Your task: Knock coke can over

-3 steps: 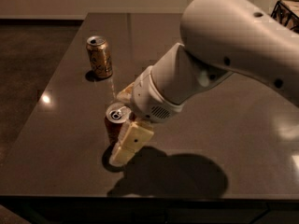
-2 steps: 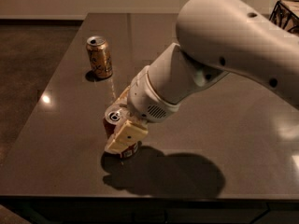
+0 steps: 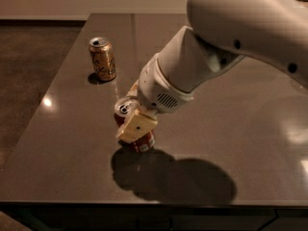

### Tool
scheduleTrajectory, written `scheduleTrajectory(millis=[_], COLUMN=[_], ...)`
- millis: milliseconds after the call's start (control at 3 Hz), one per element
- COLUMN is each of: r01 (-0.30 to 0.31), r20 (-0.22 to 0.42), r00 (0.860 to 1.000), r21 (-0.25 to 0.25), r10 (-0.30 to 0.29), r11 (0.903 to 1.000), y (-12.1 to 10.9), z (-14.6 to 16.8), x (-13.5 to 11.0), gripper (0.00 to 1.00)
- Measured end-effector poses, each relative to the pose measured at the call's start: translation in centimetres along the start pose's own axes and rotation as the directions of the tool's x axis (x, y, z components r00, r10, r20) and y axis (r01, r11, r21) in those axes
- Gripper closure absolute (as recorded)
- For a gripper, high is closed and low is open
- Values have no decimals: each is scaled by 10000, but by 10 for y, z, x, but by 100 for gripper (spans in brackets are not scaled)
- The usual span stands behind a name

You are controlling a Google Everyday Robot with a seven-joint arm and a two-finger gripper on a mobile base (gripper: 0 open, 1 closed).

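Observation:
The red coke can (image 3: 143, 141) stands near the middle of the dark table. Its silver top (image 3: 126, 108) leans to the left, so it is tilted, not upright. My gripper (image 3: 136, 125) is right at the can, and its cream-coloured part lies across the front of the can's upper body and touches it. The white arm (image 3: 231, 42) comes down to it from the upper right. The middle of the can is hidden behind the gripper.
A gold-brown can (image 3: 102, 58) stands upright at the back left of the table (image 3: 72, 148), apart from the coke can. The table's left edge and front edge are some way off. The arm's shadow falls to the right of the coke can.
The gripper has risen and turned across the front of the coke can. The can has gone from upright to leaning, its top now left of its base. The gold-brown can has not moved.

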State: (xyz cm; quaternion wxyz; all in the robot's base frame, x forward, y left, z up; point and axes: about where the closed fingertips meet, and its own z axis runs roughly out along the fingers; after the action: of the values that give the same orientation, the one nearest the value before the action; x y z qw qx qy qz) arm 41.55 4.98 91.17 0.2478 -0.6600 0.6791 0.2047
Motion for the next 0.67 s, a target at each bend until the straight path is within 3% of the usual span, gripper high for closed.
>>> scheduleTrajectory(millis=[333,667], r01=[-177,-89], r20=[-1250,-3369], r00=[9919,9406], r21=[492,984], r10=[237,418], r11=[9986,9951], y=[-19,-44], z=[-28,-52], x=[13,50], gripper=[100,100])
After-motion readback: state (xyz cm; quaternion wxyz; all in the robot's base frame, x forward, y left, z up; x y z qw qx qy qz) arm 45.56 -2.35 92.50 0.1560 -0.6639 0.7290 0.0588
